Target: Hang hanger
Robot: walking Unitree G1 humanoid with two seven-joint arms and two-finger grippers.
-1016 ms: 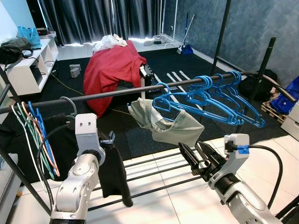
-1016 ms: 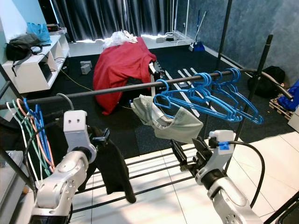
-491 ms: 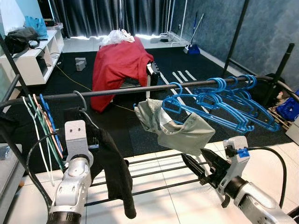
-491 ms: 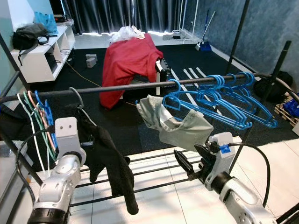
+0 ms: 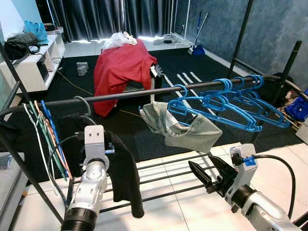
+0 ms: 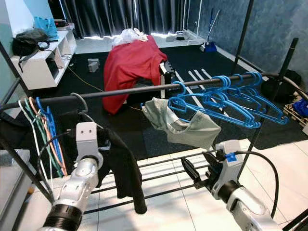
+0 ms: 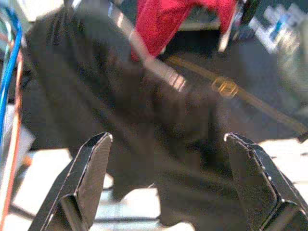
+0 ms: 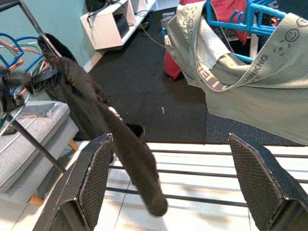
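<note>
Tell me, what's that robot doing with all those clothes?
It is hanging laundry on a rail. A black garment on a hanger with a grey hook now hangs there, with the open left gripper facing it. The right gripper, also open and empty, waits below a grey-green garment on blue hangers.

Hanger on the rail, carrying a black garment.

The hanger (image 5: 83,107) has a grey metal hook looped over the dark rail (image 5: 125,96), near the rail's left end beside a bunch of thin coloured hangers (image 5: 45,132). A black garment (image 5: 122,168) drapes from it, its long end trailing down toward the white floor.
</note>
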